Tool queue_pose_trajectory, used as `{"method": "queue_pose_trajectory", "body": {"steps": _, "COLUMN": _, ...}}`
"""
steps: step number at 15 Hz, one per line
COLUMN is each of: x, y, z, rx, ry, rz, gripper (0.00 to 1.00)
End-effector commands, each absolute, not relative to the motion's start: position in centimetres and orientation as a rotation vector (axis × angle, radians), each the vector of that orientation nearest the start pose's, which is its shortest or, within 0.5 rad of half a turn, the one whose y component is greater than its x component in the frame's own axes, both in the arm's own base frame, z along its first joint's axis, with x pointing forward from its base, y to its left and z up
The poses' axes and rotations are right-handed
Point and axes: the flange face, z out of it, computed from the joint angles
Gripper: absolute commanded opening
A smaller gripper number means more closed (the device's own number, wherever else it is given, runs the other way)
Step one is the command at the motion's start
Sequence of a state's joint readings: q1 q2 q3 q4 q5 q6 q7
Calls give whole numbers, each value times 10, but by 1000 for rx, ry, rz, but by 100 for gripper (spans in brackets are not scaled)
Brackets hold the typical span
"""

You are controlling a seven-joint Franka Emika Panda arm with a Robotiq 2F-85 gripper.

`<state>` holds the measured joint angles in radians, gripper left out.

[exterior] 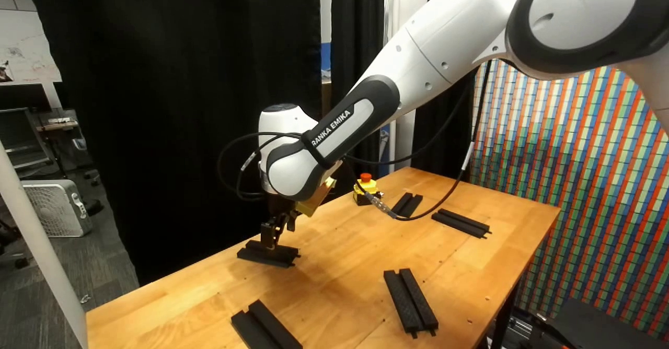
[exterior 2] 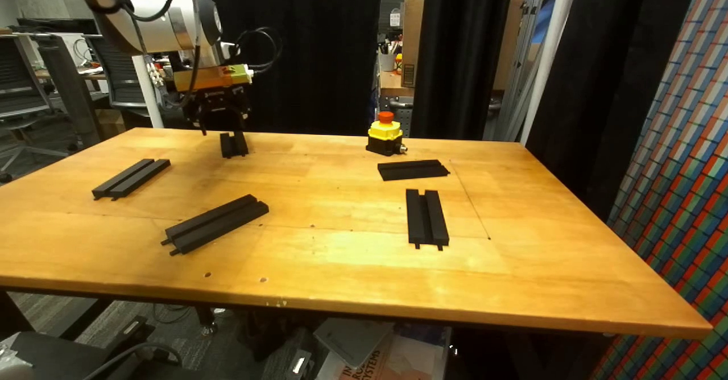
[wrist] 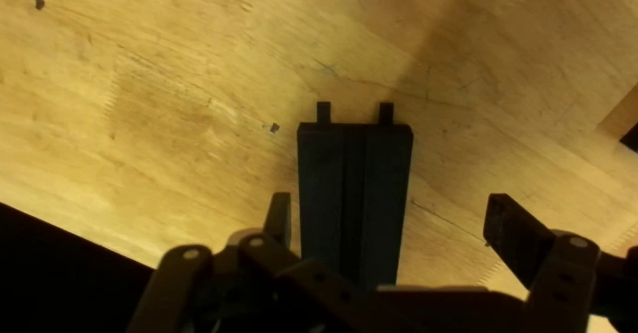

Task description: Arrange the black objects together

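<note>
I see a grooved black bar (wrist: 353,198) under the Robotiq gripper (wrist: 389,208), its jaws spread wide. Four more bars (exterior 2: 224,227) lie well away from that gripper.

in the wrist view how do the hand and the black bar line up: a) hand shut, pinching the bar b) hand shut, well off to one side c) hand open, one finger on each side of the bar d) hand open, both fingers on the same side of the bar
c, because the hand is spread, its fingers show on opposite sides of the black bar, and bare table shows between.
</note>
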<state>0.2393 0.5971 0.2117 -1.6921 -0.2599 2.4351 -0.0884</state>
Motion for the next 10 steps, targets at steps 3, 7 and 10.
{"method": "queue_pose_trajectory", "body": {"steps": 3, "x": 657, "y": 289, "z": 255, "rx": -2971, "ry": -1127, "rz": -279, "gripper": 100}}
{"method": "queue_pose_trajectory", "body": {"steps": 7, "x": 665, "y": 289, "z": 237, "rx": -2956, "ry": -1144, "rz": -225, "gripper": 100}}
{"method": "queue_pose_trajectory", "body": {"steps": 10, "x": 670, "y": 289, "z": 225, "rx": -2954, "ry": -1147, "rz": -197, "gripper": 100}}
